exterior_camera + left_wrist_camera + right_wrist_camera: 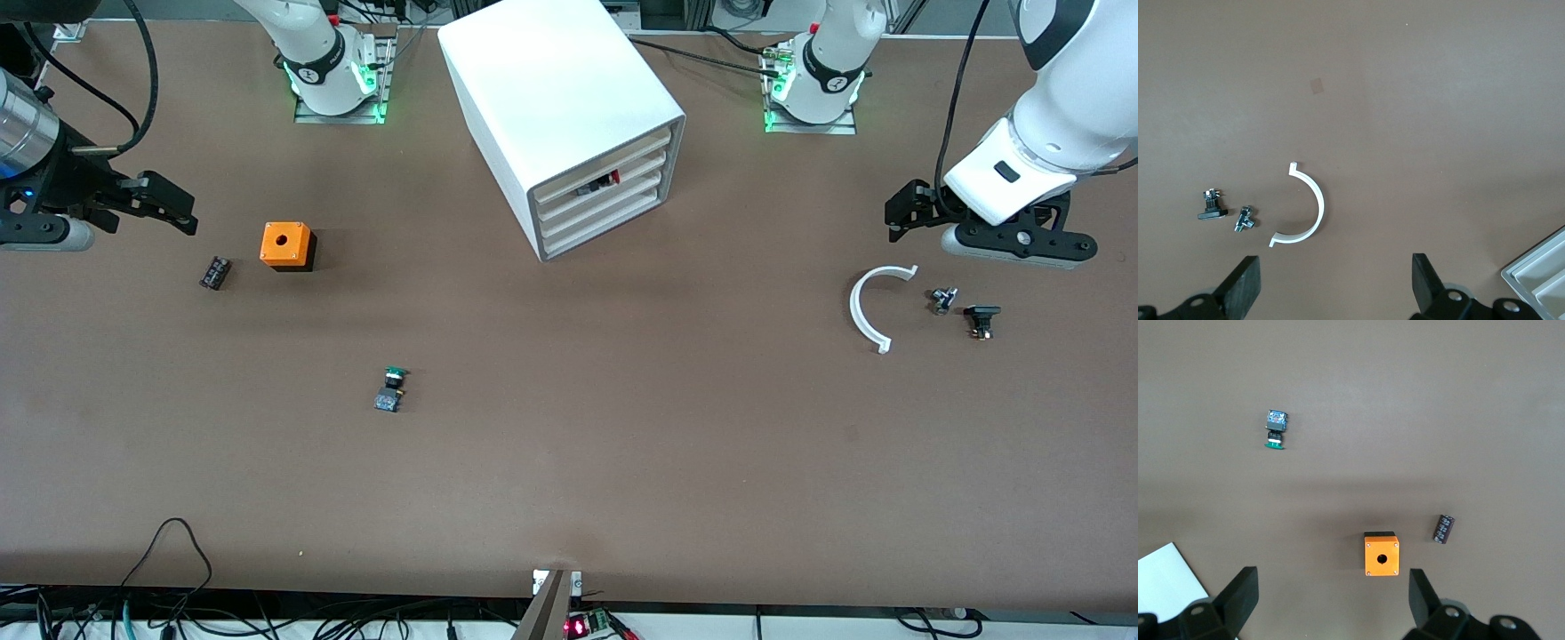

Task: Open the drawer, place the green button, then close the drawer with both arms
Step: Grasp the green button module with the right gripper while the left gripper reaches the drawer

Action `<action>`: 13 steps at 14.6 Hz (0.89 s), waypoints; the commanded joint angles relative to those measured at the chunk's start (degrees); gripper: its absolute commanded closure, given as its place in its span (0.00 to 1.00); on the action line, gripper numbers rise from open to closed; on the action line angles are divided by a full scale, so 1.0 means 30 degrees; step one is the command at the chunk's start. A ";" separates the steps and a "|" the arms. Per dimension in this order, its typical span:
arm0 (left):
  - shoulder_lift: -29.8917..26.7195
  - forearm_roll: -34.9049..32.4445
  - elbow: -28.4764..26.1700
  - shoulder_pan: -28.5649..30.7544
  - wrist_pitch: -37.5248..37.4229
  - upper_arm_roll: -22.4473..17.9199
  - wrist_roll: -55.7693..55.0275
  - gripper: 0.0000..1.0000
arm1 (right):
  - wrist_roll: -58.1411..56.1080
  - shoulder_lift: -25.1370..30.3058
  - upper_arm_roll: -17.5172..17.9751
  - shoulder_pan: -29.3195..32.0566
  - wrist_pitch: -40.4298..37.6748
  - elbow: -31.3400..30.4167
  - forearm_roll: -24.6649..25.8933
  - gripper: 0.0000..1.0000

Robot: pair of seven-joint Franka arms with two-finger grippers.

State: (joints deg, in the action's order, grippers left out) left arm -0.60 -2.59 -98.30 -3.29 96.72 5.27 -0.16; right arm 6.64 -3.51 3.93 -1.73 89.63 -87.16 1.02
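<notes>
The white cabinet [560, 116] stands at the middle of the table between the two arm bases, with all its stacked fronts pushed in. The drawer [613, 206] is the third front from the top, just under the one showing a red part. The button [391, 389] [1276, 429], green cap on a black and blue body, lies on its side on the open table, nearer the front camera than the cabinet. My right gripper [169, 204] [1331, 581] hangs open and empty over the right arm's end of the table. My left gripper [907, 213] [1336, 267] hangs open and empty over the left arm's end.
An orange cube with a hole [287, 245] [1381, 555] and a black ribbed chip [215, 272] [1443, 529] lie below the right gripper. A white plastic arc [871, 307] [1308, 207] and two small metal parts [942, 300] [981, 320] lie below the left gripper.
</notes>
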 commanded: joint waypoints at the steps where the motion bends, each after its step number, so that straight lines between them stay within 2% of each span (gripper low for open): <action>1: 0.0024 0.0247 0.0480 -0.0017 -0.0513 0.0030 0.0055 0.00 | 0.0070 -0.0295 0.0039 0.0048 -0.0374 0.0607 0.0186 0.00; 6: 0.0024 0.0364 0.0480 -0.0017 -0.0629 0.0030 0.0142 0.00 | 0.0248 -0.0295 0.0039 -0.0010 -0.0344 0.0665 0.0215 0.00; 8: 0.0024 0.0597 0.0510 -0.0075 -0.1475 0.0059 0.0347 0.00 | 0.0365 -0.0411 0.0069 -0.0069 -0.0286 0.0432 -0.0048 0.00; 11: 0.0170 0.3606 0.0480 -0.0134 -0.3230 0.0148 0.0494 0.00 | 0.0014 -0.0646 0.0098 -0.0185 0.0592 0.0226 -0.0516 0.01; 13: 0.0639 0.5454 0.0451 -0.0163 -0.4288 0.0148 0.0552 0.00 | 0.0014 -0.1578 0.0098 -0.0333 0.0710 0.0343 -0.0954 0.00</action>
State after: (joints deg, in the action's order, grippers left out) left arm -0.19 9.21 -97.95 -3.71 86.98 5.85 -0.02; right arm 6.78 -5.65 4.17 -2.18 91.30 -87.19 -0.38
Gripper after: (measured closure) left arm 0.000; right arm 0.009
